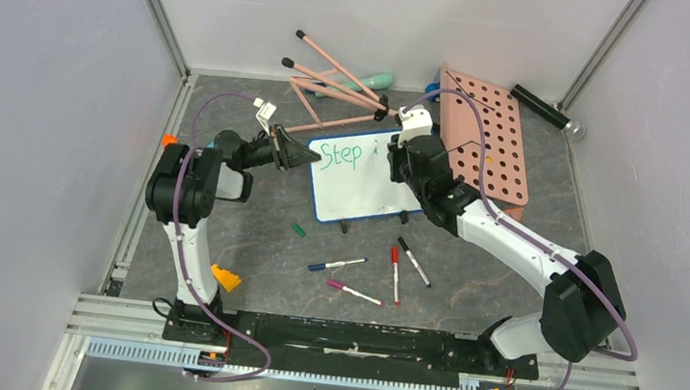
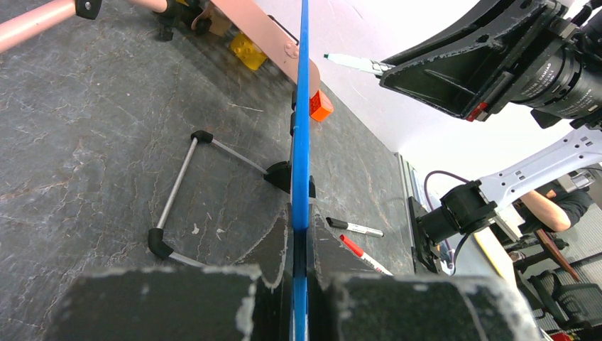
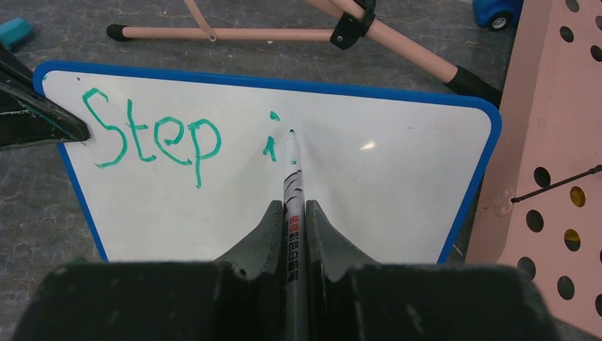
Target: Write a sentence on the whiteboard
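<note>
- The whiteboard (image 1: 367, 183) sits at the centre of the top view, propped on its little black feet. Its face is turned toward the arm bases at the bottom of the frame.
- The left hand (image 1: 299, 151) is clamped on the board's left edge. In the left wrist view the blue frame runs straight up between the closed fingers. This grip probably braces the board so the pen's push cannot slide or tip it.
- The right hand (image 3: 289, 213) is closed around a green marker (image 3: 292, 177). The barrel lies along the fingers, and the tip is held a little off the white surface just right of the "i".
- The sentence (image 3: 152, 138) reads only "Step i", along the top of the board in the right wrist view. Most of the surface is bare, so the writing looks barely begun.
- A green cap (image 1: 298, 230) and four markers (image 1: 395, 273) lie loose on the counter (image 1: 250, 233) below the board, out of the writing arm's way.
- No true container shows. The pink perforated board (image 1: 487, 137) at upper right has open holes, and one shows something yellow.
</note>
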### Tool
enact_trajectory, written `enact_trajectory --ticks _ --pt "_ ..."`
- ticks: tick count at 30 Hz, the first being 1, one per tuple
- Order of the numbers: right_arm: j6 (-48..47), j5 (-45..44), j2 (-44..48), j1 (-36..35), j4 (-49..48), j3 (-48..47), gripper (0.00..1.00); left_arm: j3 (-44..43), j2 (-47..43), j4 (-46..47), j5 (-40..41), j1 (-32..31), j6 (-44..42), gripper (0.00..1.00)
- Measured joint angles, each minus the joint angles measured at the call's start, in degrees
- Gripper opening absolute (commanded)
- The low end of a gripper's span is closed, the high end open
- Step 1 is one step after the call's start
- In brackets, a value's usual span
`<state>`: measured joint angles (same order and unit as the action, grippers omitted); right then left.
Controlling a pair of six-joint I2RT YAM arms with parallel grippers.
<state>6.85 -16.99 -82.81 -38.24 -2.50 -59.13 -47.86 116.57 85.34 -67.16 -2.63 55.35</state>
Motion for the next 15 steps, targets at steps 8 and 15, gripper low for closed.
enact_trajectory --ticks 8,15 --pt "0.0 0.2 -1.8 0.3 0.1 -0.7 0.00 0.0 0.0 0.0 0.0 0.0 0.0 0.02" --pt "0.0 0.3 -2.7 0.3 0.2 -0.7 0.00 0.0 0.0 0.0 0.0 0.0 0.0 0.02"
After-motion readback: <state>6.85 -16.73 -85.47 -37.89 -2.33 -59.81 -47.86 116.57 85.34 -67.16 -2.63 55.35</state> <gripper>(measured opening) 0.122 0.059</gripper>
